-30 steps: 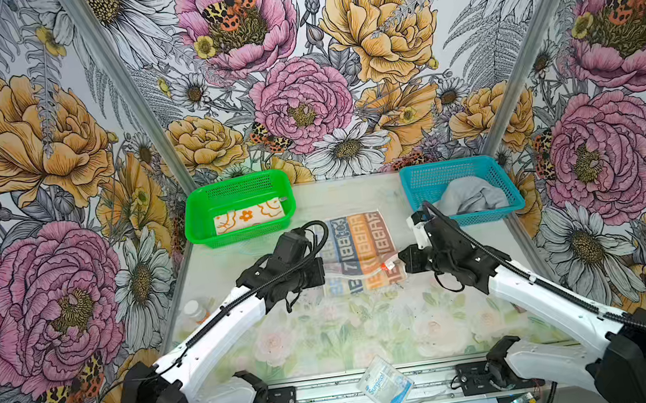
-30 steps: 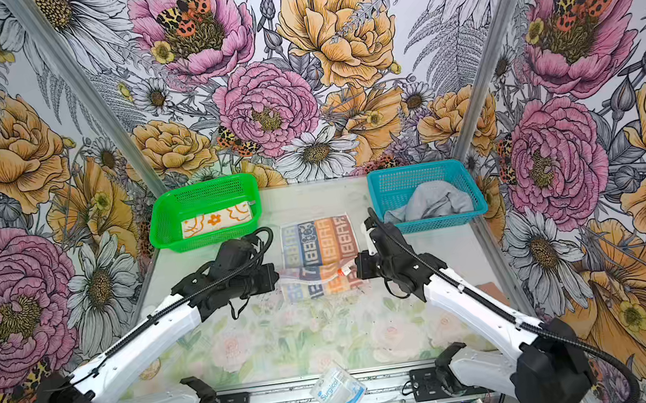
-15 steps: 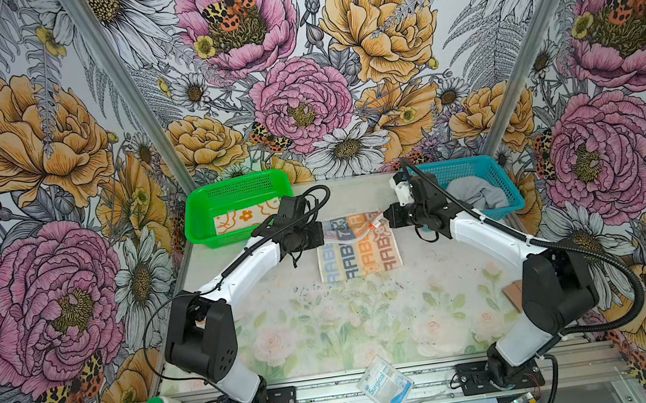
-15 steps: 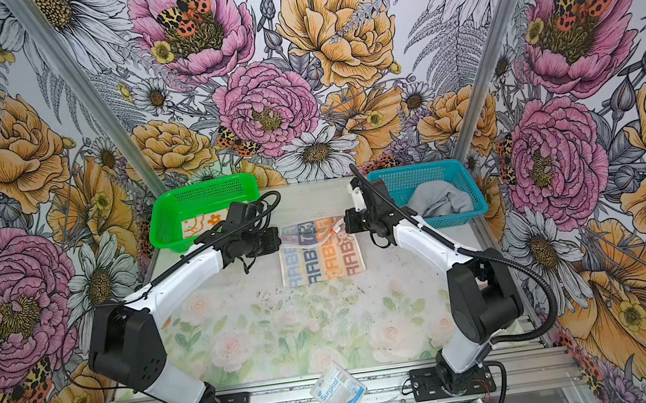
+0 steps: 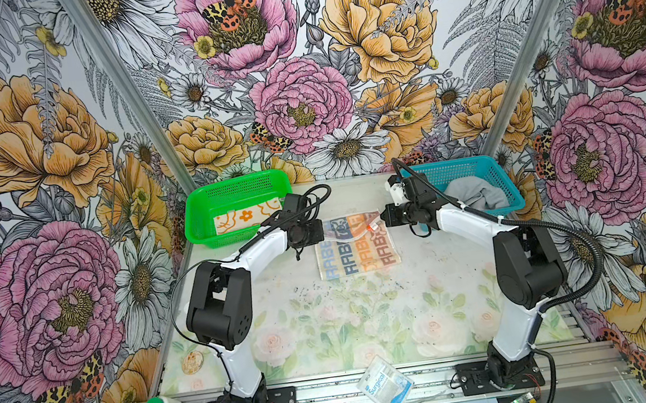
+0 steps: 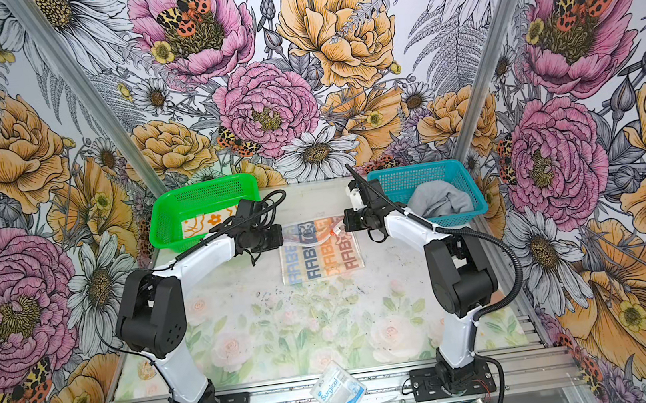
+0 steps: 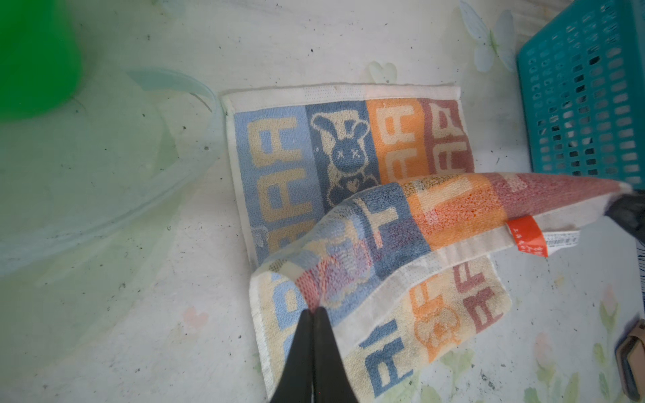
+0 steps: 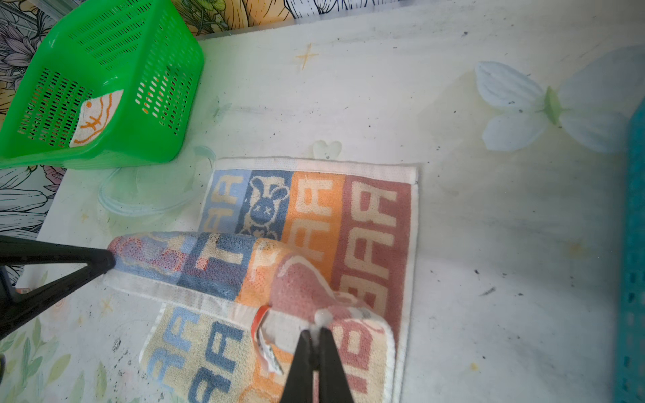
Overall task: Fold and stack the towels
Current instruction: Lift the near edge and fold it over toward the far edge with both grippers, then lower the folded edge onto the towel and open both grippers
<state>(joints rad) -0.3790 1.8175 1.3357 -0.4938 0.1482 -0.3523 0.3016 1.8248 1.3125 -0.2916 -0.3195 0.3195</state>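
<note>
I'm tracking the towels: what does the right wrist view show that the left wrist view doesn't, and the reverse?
Right wrist only: the flower towel in the green basket. Left wrist only: little, just a fuller look at the teal basket mesh. Both: the RABBIT towel, one edge lifted between the left gripper and right gripper, both shut on it.

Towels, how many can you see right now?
3: flower towel in the green basket, RABBIT towel on the table, grey towel in the blue basket; more may hide beneath those.
</note>
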